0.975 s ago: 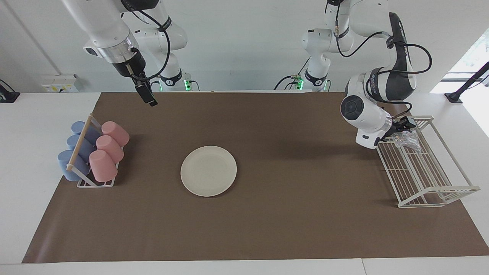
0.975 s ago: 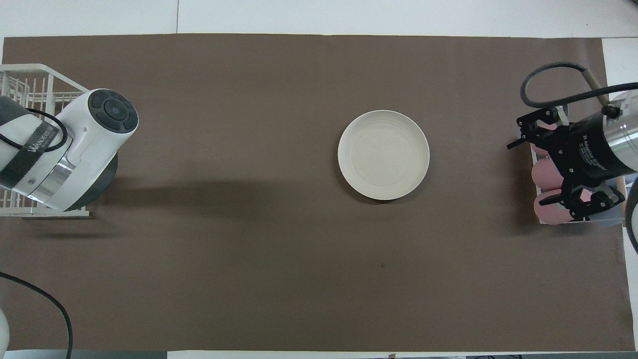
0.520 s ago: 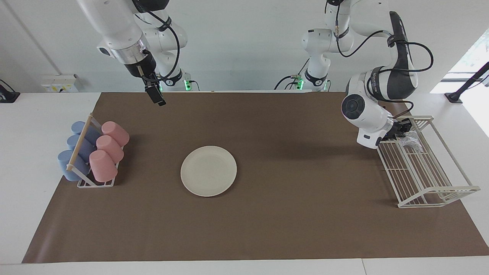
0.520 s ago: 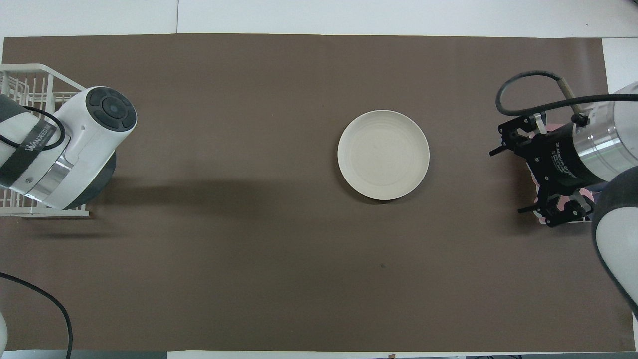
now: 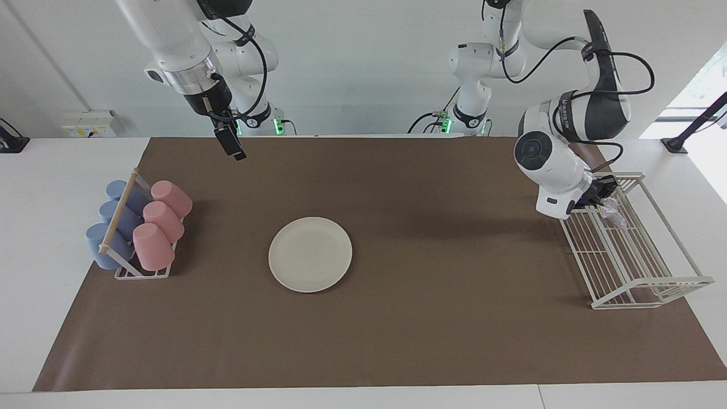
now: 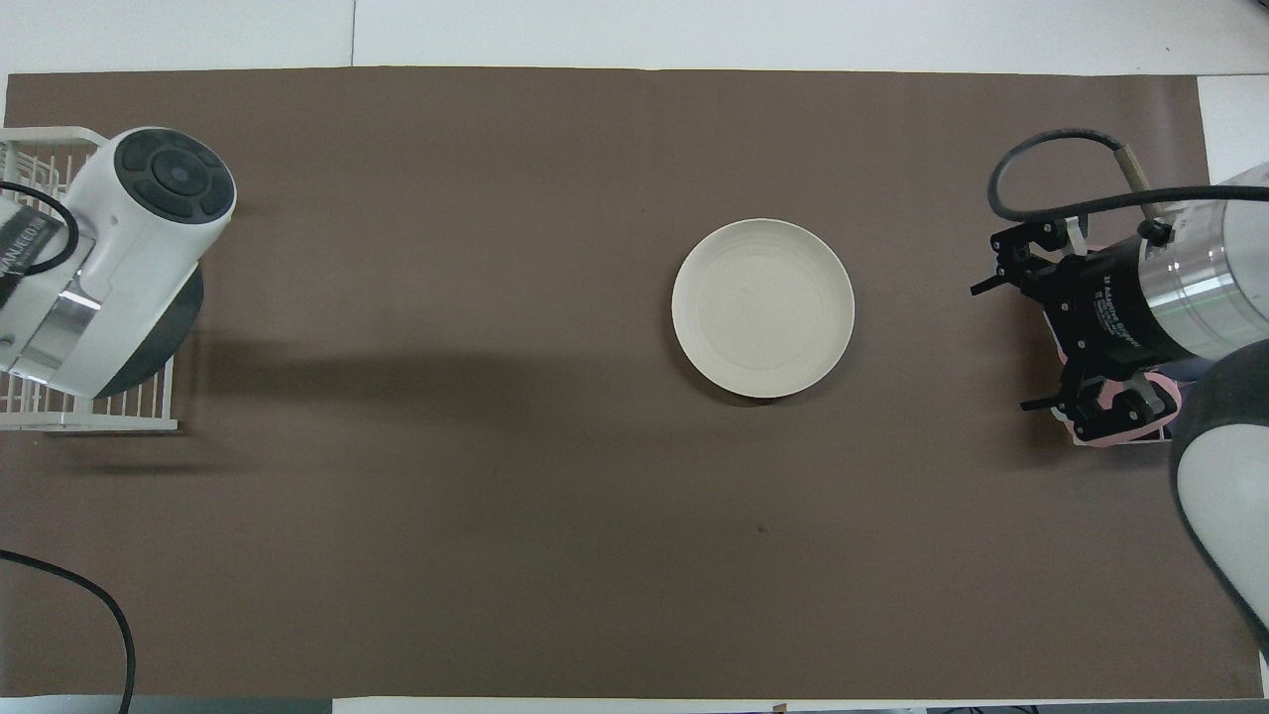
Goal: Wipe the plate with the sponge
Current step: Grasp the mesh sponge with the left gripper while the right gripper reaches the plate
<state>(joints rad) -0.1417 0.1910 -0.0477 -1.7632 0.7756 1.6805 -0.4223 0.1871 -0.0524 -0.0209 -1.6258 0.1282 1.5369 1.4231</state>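
Note:
The cream-white plate (image 5: 310, 254) (image 6: 763, 307) lies flat in the middle of the brown mat, with nothing on it. The silvery sponge (image 5: 614, 212) is at the end of the white wire rack (image 5: 653, 284) nearest the robots. My left gripper (image 5: 604, 192) is shut on its top, reaching in over the rack's rim. In the overhead view the left arm's wrist hides both that gripper and the sponge. My right gripper (image 5: 230, 145) (image 6: 1006, 347) hangs open and holds nothing, up in the air beside the cup rack and well away from the plate.
A rack of blue and pink cups (image 5: 139, 227) stands at the right arm's end of the mat; the right gripper covers most of it in the overhead view. The wire rack (image 6: 59, 416) stands at the left arm's end.
My left gripper has shut on the sponge in the wire rack and its wrist has risen a little. The right arm has swung slightly toward the plate, still open.

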